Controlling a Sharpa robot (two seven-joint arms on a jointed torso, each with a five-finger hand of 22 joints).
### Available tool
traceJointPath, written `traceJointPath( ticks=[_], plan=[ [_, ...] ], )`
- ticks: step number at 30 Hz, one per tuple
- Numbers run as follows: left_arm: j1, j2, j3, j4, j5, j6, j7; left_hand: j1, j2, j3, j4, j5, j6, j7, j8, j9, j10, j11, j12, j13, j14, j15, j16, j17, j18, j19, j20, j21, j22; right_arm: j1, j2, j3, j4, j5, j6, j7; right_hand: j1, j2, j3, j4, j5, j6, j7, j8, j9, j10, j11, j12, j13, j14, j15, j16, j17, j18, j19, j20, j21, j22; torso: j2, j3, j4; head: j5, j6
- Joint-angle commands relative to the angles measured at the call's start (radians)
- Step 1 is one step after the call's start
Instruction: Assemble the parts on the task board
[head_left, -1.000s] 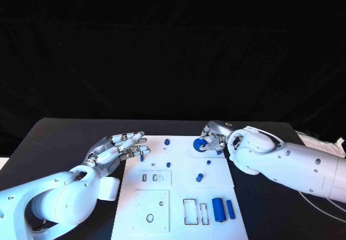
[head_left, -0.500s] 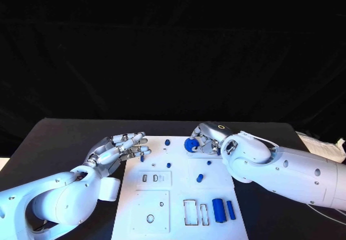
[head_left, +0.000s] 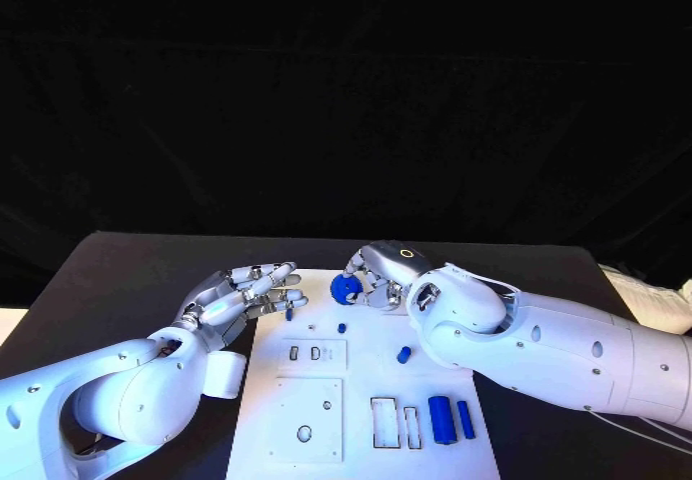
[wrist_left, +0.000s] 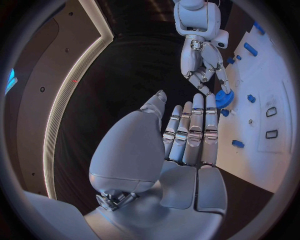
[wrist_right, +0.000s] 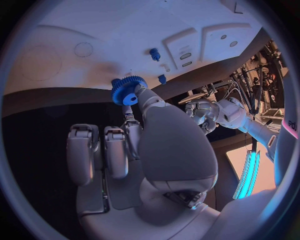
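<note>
Above the white task board (head_left: 361, 400), the right hand (head_left: 378, 275) pinches a small blue toothed plastic gear (head_left: 345, 290). The left hand (head_left: 245, 293) hangs open, holding nothing. A weak pinch could drop the gear.

The flat rectangular task board (head_left: 325, 400) is white, set on a matte black table (head_left: 116, 280). The toothed plastic gear (head_left: 345, 290) is solid blue, as are the small cylindrical and oblong parts (head_left: 441, 419) on the board. The right many-fingered metal hand (head_left: 378, 275) and the left many-fingered metal hand (head_left: 242, 294) are silver. Both smooth arm shells (head_left: 562, 345) are plain white. The backdrop (head_left: 346, 120) is black.
</note>
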Motion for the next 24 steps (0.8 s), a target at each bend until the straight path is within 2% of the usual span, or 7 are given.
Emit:
traceJointPath(
  ticks=[1,3,6,11,18,24],
  plan=[
    [0.001,0.002,0.001,0.0,0.0,0.022,0.004,0.001,0.006,0.003,-0.005,-0.006,0.0,0.002,-0.005,-0.001,0.0,0.002,-0.005,-0.001,0.002,0.006,-0.006,0.001,0.005,0.005,-0.001,-0.004,-0.001,-0.002,0.023,-0.004,-0.021,-0.035,0.016,-0.007,-0.011,-0.002,0.034,0.025,0.001,0.06,-0.034,0.001,0.082,0.009,-0.002,-0.005,0.049,0.09,-0.004,0.001,0.194,-0.02,0.022,-0.006,0.005,0.068,0.001,0.0015,-0.0004,0.004,-0.002],
    [0.001,0.002,0.001,0.0,0.0,0.022,0.004,0.001,0.006,0.003,-0.005,-0.006,0.0,0.002,-0.005,-0.001,0.0,0.002,-0.005,-0.001,0.002,0.006,-0.006,0.001,0.005,0.005,-0.001,-0.004,-0.001,-0.003,0.04,-0.008,-0.036,-0.036,0.021,-0.005,-0.012,-0.002,0.035,0.024,0.0,0.059,-0.033,0.0,0.082,0.009,-0.002,-0.005,0.048,0.09,-0.004,0.001,0.194,-0.02,0.022,-0.006,0.005,0.068,0.001,0.0017,-0.0024,0.007,-0.003],
    [0.001,0.003,0.001,-0.001,0.0,0.022,0.005,0.001,0.006,0.003,-0.005,-0.006,0.0,0.002,-0.005,-0.001,0.0,0.002,-0.005,-0.001,0.002,0.006,-0.006,0.001,0.005,0.005,-0.001,-0.004,-0.001,-0.004,0.059,-0.012,-0.058,-0.036,0.023,-0.002,-0.016,-0.004,0.038,0.024,-0.002,0.056,-0.032,-0.003,0.082,0.008,-0.001,-0.008,0.047,0.09,-0.003,-0.001,0.191,-0.02,0.022,-0.006,0.005,0.068,0.001,0.001,-0.0016,0.007,-0.003],
    [0.001,0.002,0.001,0.0,0.0,0.022,0.004,0.001,0.006,0.003,-0.005,-0.006,0.0,0.002,-0.005,-0.001,0.0,0.002,-0.005,-0.001,0.002,0.006,-0.006,0.001,0.005,0.005,-0.001,-0.004,-0.001,-0.005,0.087,-0.017,-0.097,-0.048,0.009,0.004,-0.025,-0.01,0.046,0.023,-0.006,0.047,-0.027,-0.012,0.081,0.004,0.003,-0.017,0.043,0.089,-0.001,-0.002,0.188,-0.021,0.022,-0.004,0.005,0.069,0.001,0.0023,-0.0034,0.011,-0.004],
    [0.002,0.002,0.001,0.0,0.0,0.022,0.004,0.001,0.006,0.003,-0.005,-0.006,0.0,0.002,-0.005,-0.001,0.0,0.002,-0.005,-0.001,0.002,0.006,-0.006,0.001,0.005,0.005,-0.001,-0.004,-0.001,-0.006,0.115,-0.023,-0.128,-0.046,0.015,0.01,-0.047,-0.023,0.056,0.026,-0.033,0.025,-0.015,-0.032,0.076,-0.006,0.013,-0.042,0.029,0.087,0.007,-0.007,0.18,-0.02,0.02,0.002,0.003,0.066,0.002,0.0026,-0.0032,0.013,-0.005],
    [0.002,0.002,0.001,0.0,0.0,0.021,0.004,0.001,0.006,0.003,-0.005,-0.006,0.0,0.002,-0.005,-0.001,0.0,0.002,-0.005,-0.001,0.002,0.006,-0.006,0.001,0.005,0.005,-0.001,-0.004,-0.001,-0.006,0.123,-0.026,-0.14,-0.038,0.036,0.015,-0.088,-0.056,0.05,0.038,-0.057,-0.042,0.011,-0.079,0.057,-0.022,0.035,-0.083,0.005,0.086,0.026,-0.011,0.172,-0.019,0.017,0.018,0.0,0.061,0.001,0.0034,-0.0059,0.013,-0.004]
  ],
)
